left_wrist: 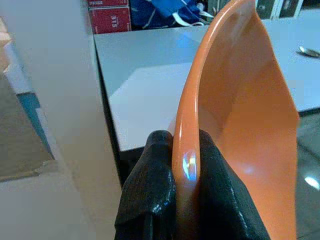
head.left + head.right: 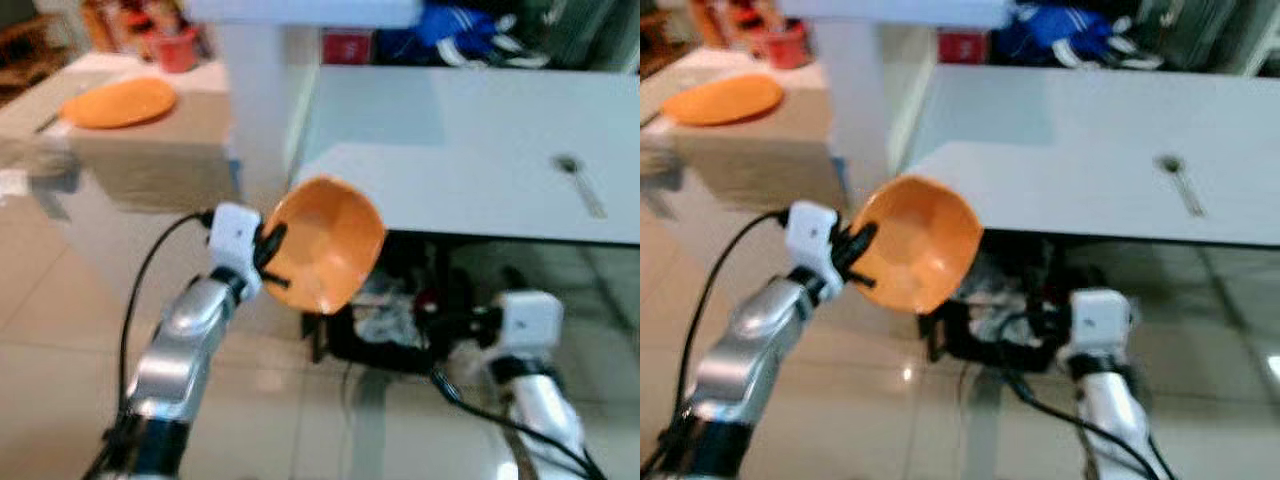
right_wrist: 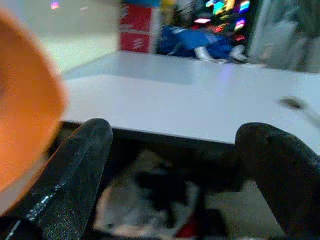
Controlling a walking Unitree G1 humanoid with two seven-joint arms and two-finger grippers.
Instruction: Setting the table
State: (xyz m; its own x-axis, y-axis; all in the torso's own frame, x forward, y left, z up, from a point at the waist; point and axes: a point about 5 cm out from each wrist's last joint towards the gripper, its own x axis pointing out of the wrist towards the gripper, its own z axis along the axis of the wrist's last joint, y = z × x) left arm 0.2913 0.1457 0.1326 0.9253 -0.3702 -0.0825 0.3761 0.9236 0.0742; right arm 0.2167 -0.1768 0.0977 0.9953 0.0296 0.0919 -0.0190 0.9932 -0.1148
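**Bowl held before the table**

Head views: the left gripper [image 2: 272, 262] pinches the rim of an orange bowl [image 2: 325, 245], tilted, in the air just short of the white table [image 2: 470, 150]. A spoon [image 2: 578, 182] lies on the table.

Left wrist: fingers [image 1: 150, 195] clamp the rim.

Right wrist: the right gripper [image 3: 175, 165] gapes wide, holding nothing, low before the table edge.

White table [image 2: 470, 150]: 1 spoon [image 2: 580, 183] on top. Side counter [image 2: 130, 130]: orange plate [image 2: 118, 102].
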